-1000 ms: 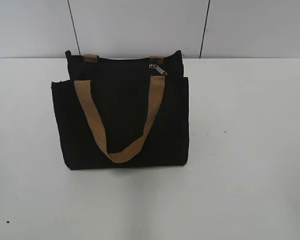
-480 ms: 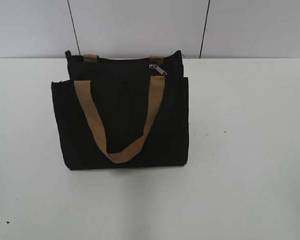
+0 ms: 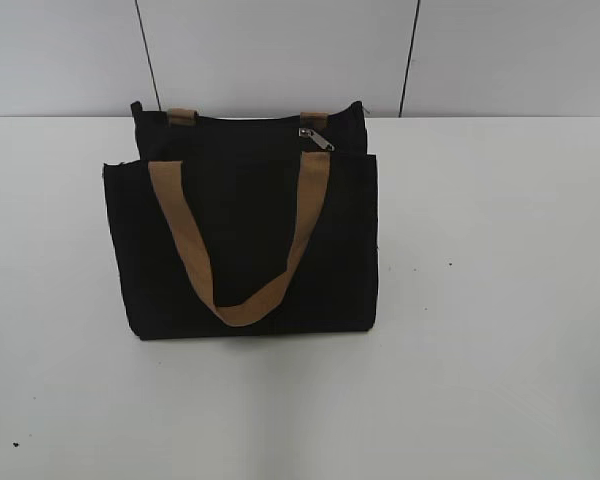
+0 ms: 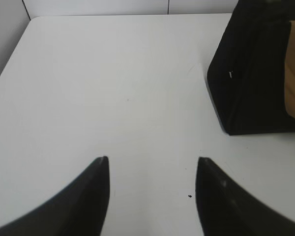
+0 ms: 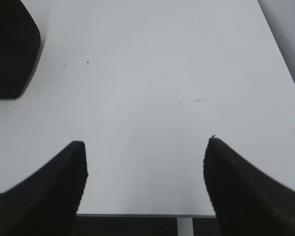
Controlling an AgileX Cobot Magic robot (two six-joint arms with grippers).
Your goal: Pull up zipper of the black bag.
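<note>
The zipper (image 3: 316, 138), a small silver pull tab, lies at the top edge of the black bag (image 3: 240, 240), toward the bag's right end and just beside the upper end of the near tan handle (image 3: 235, 250), which loops down across the front panel. A second tan handle (image 3: 183, 116) shows only as short stubs at the far top edge. The bag's mouth is zipped shut, so nothing of its inside can be made out. The bag lies on a white table (image 3: 500, 300) toward the back, in front of a pale wall. Neither arm appears in the exterior view. In the left wrist view the left gripper (image 4: 151, 169) has its fingers spread wide over bare tabletop and holds nothing, with the bag's corner off to its right and well apart. The right gripper (image 5: 145, 150) is likewise spread wide and empty near the table's front edge, the bag's corner far off at upper left.
</note>
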